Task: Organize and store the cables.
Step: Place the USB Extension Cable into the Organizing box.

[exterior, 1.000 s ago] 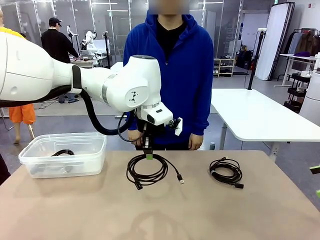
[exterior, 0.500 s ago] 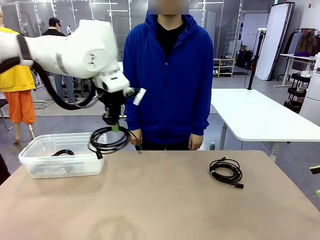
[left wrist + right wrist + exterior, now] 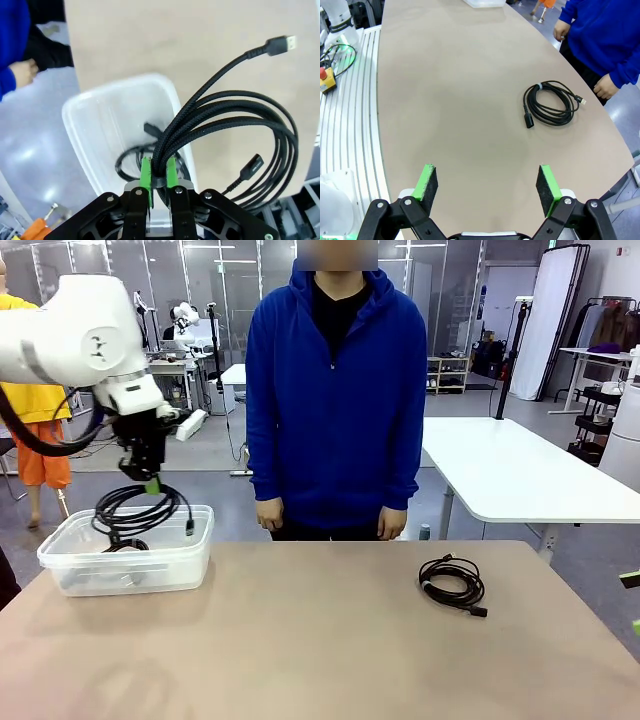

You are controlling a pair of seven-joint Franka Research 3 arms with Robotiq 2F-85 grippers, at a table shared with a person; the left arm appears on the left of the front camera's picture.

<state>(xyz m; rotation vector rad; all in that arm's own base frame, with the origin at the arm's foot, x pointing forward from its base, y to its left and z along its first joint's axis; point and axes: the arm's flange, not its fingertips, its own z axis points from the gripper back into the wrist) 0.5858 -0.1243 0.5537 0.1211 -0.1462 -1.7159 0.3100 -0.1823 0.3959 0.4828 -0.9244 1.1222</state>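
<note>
My left gripper (image 3: 152, 485) is shut on a coiled black cable (image 3: 140, 513) and holds it in the air above the clear plastic bin (image 3: 195, 545) at the table's left. In the left wrist view the green pads (image 3: 146, 173) pinch the cable's strands (image 3: 235, 125) over the bin (image 3: 85, 130), where another black cable (image 3: 127, 162) lies. A further coiled cable (image 3: 452, 585) rests on the table at the right, also seen as a coil (image 3: 547, 105) in the right wrist view. My right gripper (image 3: 482, 185) is open, empty, above the bare tabletop.
A person in a blue hoodie (image 3: 335, 390) stands at the far side of the table, hands down at their sides. A white table (image 3: 520, 475) stands behind at the right. The tabletop between the bin and the right cable is bare.
My left arm has lifted the coiled cable off the table's middle and carried it left, to above the bin. The right cable and the person have not moved.
</note>
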